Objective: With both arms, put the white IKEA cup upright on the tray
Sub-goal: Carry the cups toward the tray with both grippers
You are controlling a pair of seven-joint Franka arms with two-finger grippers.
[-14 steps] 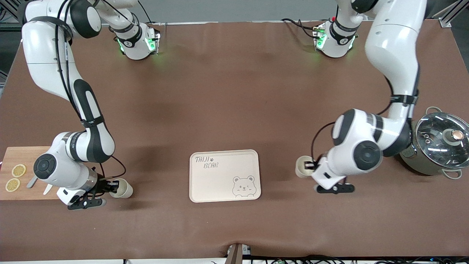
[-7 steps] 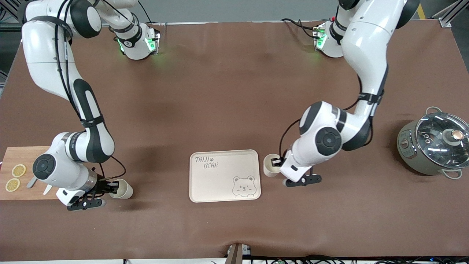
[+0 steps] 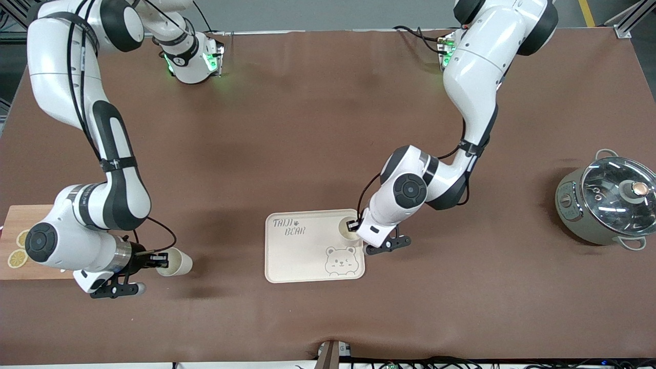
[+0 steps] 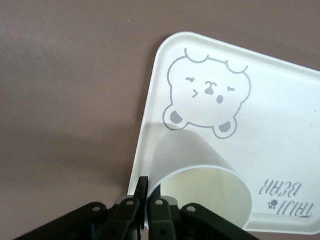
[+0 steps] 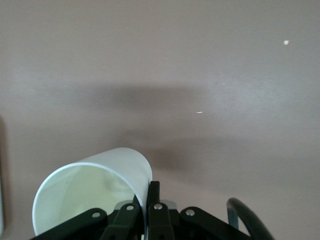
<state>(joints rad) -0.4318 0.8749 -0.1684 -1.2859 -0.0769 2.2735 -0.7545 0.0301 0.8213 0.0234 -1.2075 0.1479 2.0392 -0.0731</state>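
Two white cups are in view. One cup (image 3: 346,227) hangs over the corner of the cream bear-printed tray (image 3: 302,256) toward the left arm's end, mouth up. My left gripper (image 3: 353,225) is shut on its rim. The left wrist view shows this cup (image 4: 200,185) over the tray (image 4: 280,125), the left gripper (image 4: 149,197) pinching its wall. The other cup (image 3: 177,262) is held about upright beside the cutting board, with my right gripper (image 3: 160,261) shut on its rim. In the right wrist view the right gripper (image 5: 148,200) clamps that cup (image 5: 90,195) above bare brown table.
A wooden cutting board (image 3: 31,274) with lemon slices (image 3: 15,258) lies at the right arm's end, partly under that arm. A steel pot with a glass lid (image 3: 610,205) stands at the left arm's end.
The left arm swung its cup from near the pot to over the tray's corner. The right arm shifted slightly with its cup, lifting it higher.
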